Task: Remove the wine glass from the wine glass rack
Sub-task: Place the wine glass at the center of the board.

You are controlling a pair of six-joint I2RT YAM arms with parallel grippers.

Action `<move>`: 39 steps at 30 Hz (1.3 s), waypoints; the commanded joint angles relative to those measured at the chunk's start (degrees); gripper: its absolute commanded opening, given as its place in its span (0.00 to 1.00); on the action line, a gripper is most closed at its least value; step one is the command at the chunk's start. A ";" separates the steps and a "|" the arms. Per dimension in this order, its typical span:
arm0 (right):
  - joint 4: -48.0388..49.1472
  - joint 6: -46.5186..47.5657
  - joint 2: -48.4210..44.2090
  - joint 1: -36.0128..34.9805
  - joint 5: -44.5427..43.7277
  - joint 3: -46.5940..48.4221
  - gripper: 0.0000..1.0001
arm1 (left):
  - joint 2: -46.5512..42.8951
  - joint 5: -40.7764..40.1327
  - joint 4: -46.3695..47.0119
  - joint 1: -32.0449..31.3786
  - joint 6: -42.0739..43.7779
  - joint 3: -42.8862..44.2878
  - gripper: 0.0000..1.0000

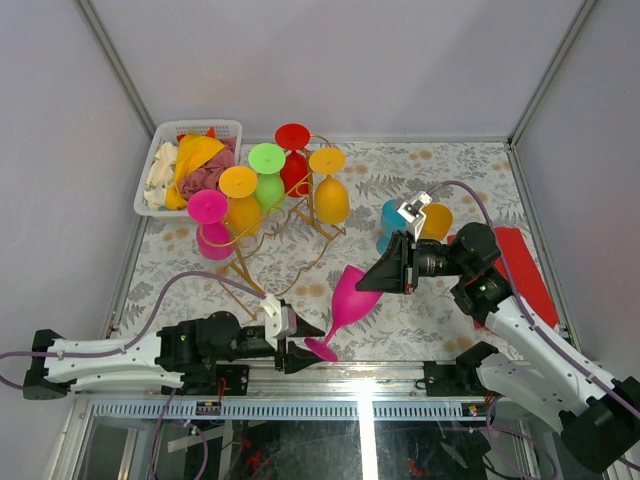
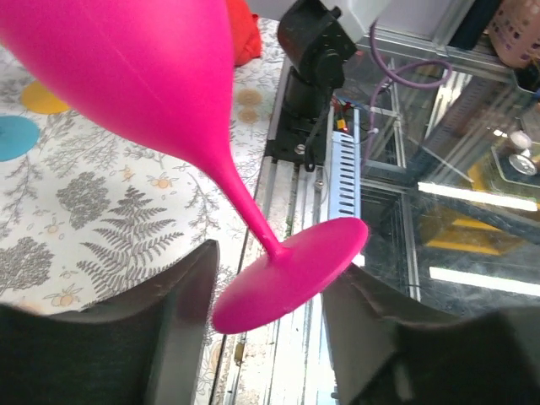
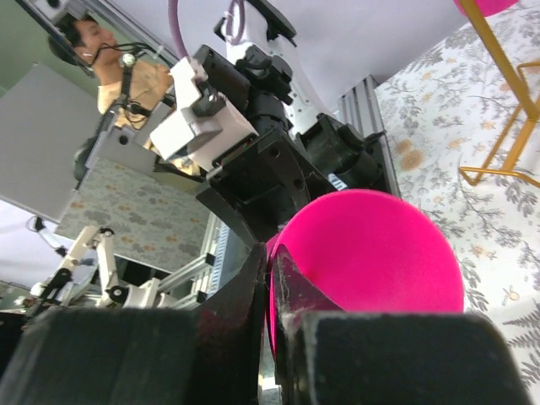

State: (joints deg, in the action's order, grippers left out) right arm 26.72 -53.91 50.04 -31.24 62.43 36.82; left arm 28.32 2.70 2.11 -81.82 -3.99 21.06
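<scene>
The wine glass [image 1: 352, 295] was off the rack [image 3: 499, 61], right tool [image 3: 272, 266] pinching its rim; my spread left tool [image 2: 272, 287] next needed to clear its foot.

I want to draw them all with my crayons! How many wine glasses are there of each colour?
Pink glasses: 2
Orange glasses: 3
Green glass: 1
Red glass: 1
Teal glass: 1
Total: 8
</scene>
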 commanded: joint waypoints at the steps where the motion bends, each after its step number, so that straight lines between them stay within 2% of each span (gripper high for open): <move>1: -8.17 8.55 -1.61 -1.36 -4.15 2.19 0.00 | -1.11 -6.45 6.79 0.68 -4.39 1.15 0.57; 4: -12.59 11.78 -1.85 -1.45 -6.10 3.67 0.00 | -1.41 -6.10 8.10 0.67 -3.87 1.69 0.66; 7: -16.97 14.55 -1.28 -1.54 -8.39 4.80 0.00 | -1.39 -6.04 8.39 0.62 -3.82 2.95 0.70; 8: -17.80 15.08 -1.06 -1.54 -9.14 4.84 0.00 | -1.26 -6.10 8.51 0.57 -3.94 3.15 0.79; 9: -18.26 15.32 -0.62 -1.56 -9.82 4.84 0.00 | -1.13 -5.99 8.50 0.67 -4.11 3.31 0.84; 13: -20.34 16.24 1.50 -1.54 -13.11 5.15 0.00 | -0.01 -5.96 7.33 0.63 -4.53 4.19 0.90; 18: -24.45 18.71 2.63 -1.54 -17.18 6.31 0.00 | 1.85 -6.84 6.89 0.63 -4.53 4.92 0.92; 22: -32.18 22.63 1.57 -1.54 -27.51 7.48 0.00 | 2.47 -7.45 7.45 0.61 -4.99 5.09 0.93; 23: -34.65 23.90 1.17 -1.54 -32.23 8.07 0.00 | 2.36 -7.90 7.31 0.61 -5.35 5.17 0.98; 24: -36.92 25.05 0.73 -1.54 -35.78 8.55 0.00 | 2.40 -8.60 7.07 0.61 -5.86 5.21 1.00; 30: -44.87 29.96 -2.84 -1.54 -56.50 8.44 0.00 | 0.94 -15.23 4.34 0.62 -9.81 6.70 1.00; 39: -49.54 30.96 -3.96 -1.54 -74.41 7.62 0.00 | -4.27 -18.04 7.30 0.65 -14.02 2.98 1.00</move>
State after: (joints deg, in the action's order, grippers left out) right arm -21.54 -24.32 46.92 -32.49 -0.47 42.87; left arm 25.54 -11.18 5.78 -81.58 -14.63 25.26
